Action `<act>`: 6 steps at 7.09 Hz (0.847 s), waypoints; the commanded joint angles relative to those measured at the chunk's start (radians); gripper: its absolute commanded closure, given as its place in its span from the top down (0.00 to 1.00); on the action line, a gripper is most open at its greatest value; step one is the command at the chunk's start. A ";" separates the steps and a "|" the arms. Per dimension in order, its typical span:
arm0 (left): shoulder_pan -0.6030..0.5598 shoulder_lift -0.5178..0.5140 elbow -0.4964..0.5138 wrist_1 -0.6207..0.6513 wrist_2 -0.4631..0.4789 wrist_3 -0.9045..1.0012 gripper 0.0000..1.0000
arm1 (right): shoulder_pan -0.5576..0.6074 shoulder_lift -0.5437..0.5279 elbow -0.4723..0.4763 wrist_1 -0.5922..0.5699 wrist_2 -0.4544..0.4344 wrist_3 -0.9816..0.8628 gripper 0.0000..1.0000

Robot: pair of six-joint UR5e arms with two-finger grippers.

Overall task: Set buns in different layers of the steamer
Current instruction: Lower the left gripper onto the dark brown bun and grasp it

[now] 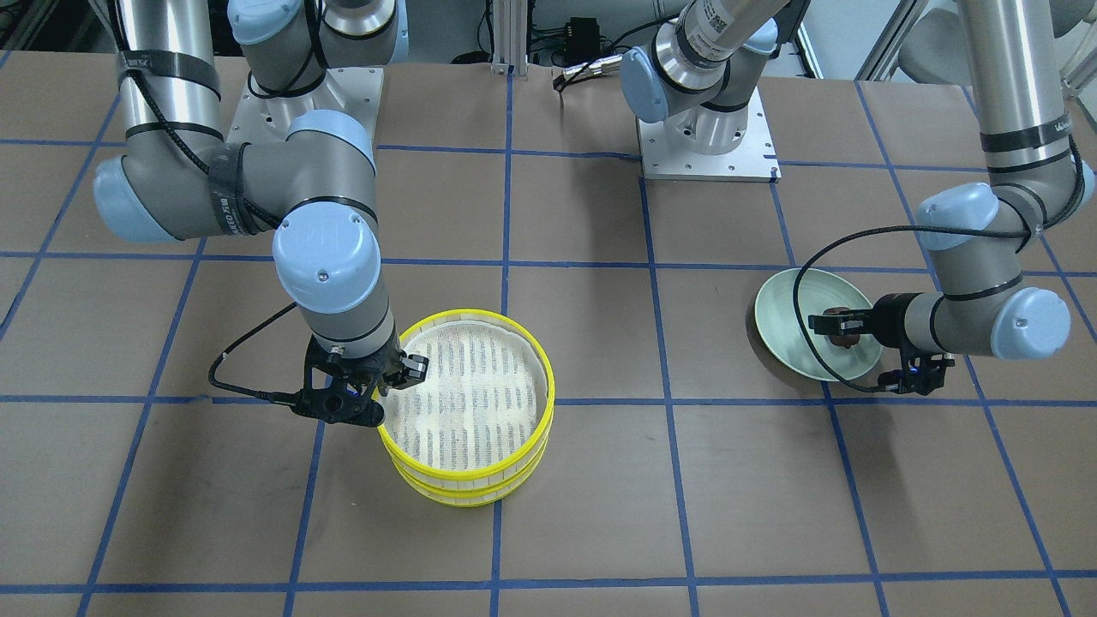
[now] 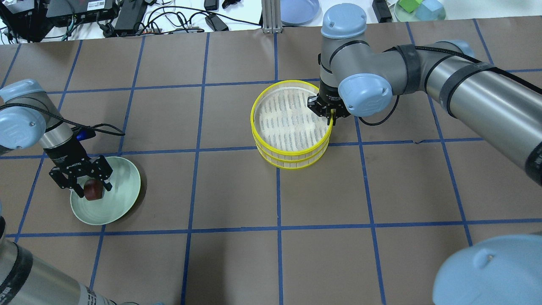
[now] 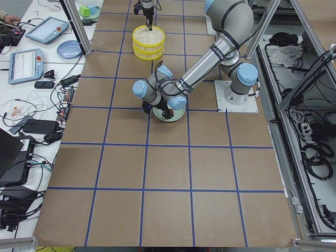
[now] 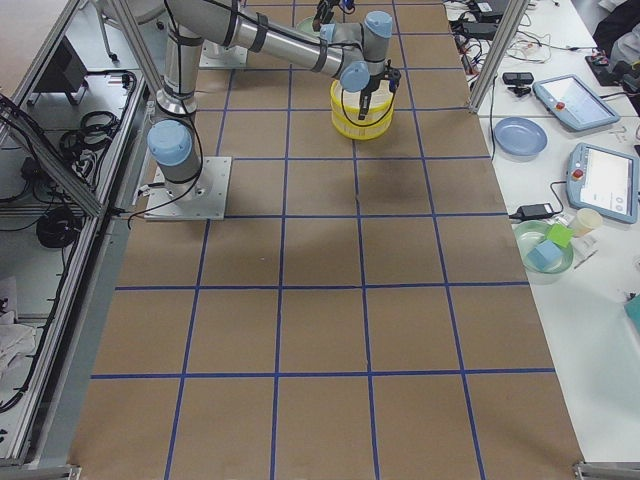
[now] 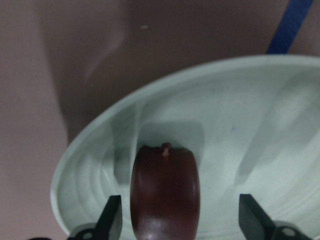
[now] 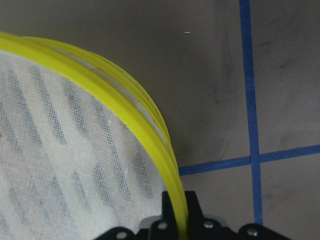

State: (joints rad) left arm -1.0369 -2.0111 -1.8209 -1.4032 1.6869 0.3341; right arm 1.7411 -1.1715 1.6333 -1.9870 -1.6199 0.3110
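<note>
Bun (image 5: 165, 190), glossy, likely soft and slippery, sits between the parted fingers of left hand (image 5: 181, 216). Right hand (image 6: 179, 212) pinches light tray (image 6: 125, 112) by its rim.

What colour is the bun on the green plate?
The bun is shiny dark reddish-brown. It shows best in the left wrist view.

Robotics laboratory — brown paper-covered table (image 3: 168, 215) gridded with blue tape (image 3: 157, 189), blue-grey touchscreen teach pendants (image 4: 606, 180), tangled black cables (image 3: 315, 152).

Pale green plate (image 2: 123, 185) on brown, blue-taped table (image 2: 237, 190).
</note>
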 commanded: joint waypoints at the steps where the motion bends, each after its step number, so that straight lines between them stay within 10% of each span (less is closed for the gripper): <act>1: 0.014 0.003 0.006 0.001 -0.080 0.002 0.00 | 0.000 -0.005 -0.001 0.014 0.003 0.004 0.11; 6: -0.055 0.126 0.165 -0.049 -0.154 0.030 0.00 | 0.000 0.001 -0.001 0.063 0.014 0.013 0.00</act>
State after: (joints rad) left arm -1.0540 -1.9210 -1.7195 -1.4303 1.5594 0.3710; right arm 1.7410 -1.1693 1.6321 -1.9283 -1.6063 0.3229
